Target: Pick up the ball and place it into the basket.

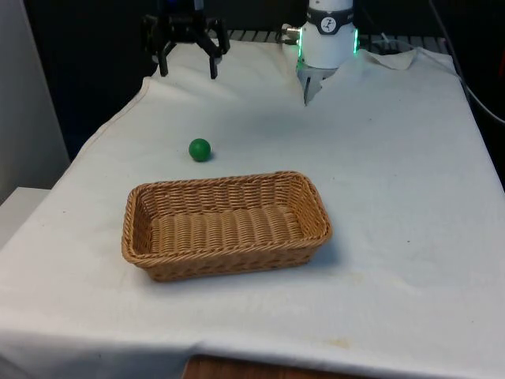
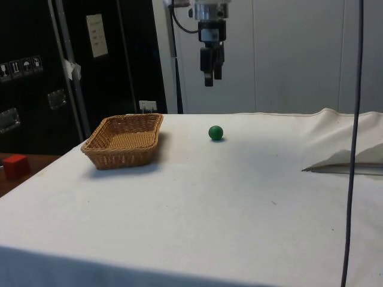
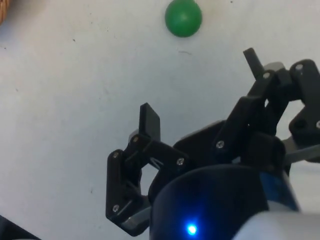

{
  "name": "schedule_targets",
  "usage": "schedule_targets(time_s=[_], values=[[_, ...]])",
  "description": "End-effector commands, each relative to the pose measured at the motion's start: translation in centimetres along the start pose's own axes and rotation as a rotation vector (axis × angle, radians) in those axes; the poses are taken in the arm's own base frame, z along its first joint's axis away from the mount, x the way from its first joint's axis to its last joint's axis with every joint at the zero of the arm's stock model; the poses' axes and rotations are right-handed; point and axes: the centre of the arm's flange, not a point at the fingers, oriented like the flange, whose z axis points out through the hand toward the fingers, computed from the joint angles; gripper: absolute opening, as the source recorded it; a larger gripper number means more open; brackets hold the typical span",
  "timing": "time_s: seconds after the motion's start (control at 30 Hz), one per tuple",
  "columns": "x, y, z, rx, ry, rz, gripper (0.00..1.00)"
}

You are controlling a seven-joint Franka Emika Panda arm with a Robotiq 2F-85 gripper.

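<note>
A small green ball (image 1: 200, 149) (image 2: 216, 133) (image 3: 183, 17) lies on the white cloth, a short way behind the basket's far rim. The woven wicker basket (image 1: 138, 237) (image 2: 96, 146) sits near the middle of the table with nothing in it; a corner of it (image 3: 2, 10) shows in the wrist view. My black gripper (image 1: 188, 73) (image 2: 209, 81) (image 3: 201, 90) hangs well above the cloth, about level with the ball from front to back, on the front view's left. Its fingers (image 3: 150, 122) are spread wide with nothing between them.
The robot's white base (image 1: 327, 39) stands at the far end. A raised fold of cloth (image 2: 347, 161) lies by it. A dark cable (image 2: 353, 119) hangs down close to the side camera. A red block (image 2: 15, 165) rests on a lower surface beyond the basket's end of the table.
</note>
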Motion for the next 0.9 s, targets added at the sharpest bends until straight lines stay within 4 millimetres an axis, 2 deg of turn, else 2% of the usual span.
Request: schedule_targets(time_s=[0.0, 0.4, 0.87], values=[[-0.1, 0.3, 0.2, 0.010, 0.008, -0.002, 1.00], [-0.5, 1.3, 2.0, 0.025, 0.010, 0.004, 1.00], [-0.8, 1.1, 4.5, 0.029, 0.017, 0.013, 1.00]])
